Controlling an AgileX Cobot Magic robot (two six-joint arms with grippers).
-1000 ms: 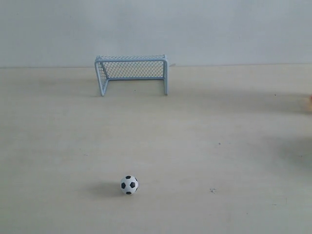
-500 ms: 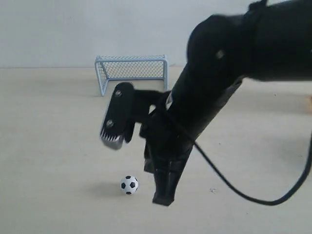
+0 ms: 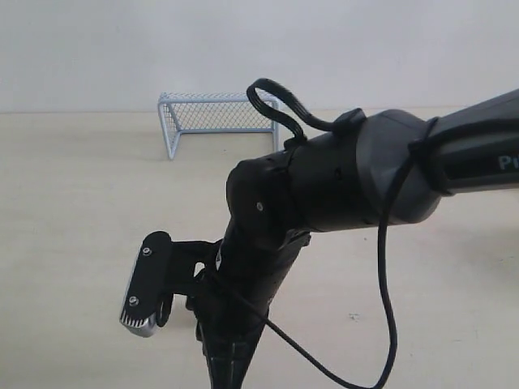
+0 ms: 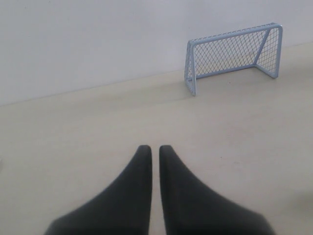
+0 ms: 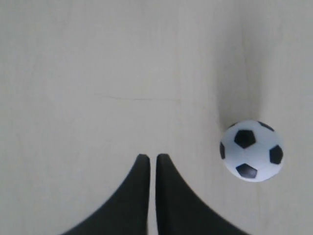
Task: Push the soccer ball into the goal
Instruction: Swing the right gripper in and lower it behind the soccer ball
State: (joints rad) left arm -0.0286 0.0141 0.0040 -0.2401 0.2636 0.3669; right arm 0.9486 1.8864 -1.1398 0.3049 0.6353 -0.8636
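Glossy black arm, looped black cable, silver-edged black bracket with screws.

Soft, even light — a faint shadow beside the soccer ball.

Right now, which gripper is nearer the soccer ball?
Right. The right gripper is close beside the soccer ball, not touching it; the left gripper faces the goal, with no ball in its view.

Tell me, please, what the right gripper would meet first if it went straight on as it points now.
Probably only the bare table: the right gripper, shut, aims past the soccer ball, which sits off to one side of its line. Depth is unclear.
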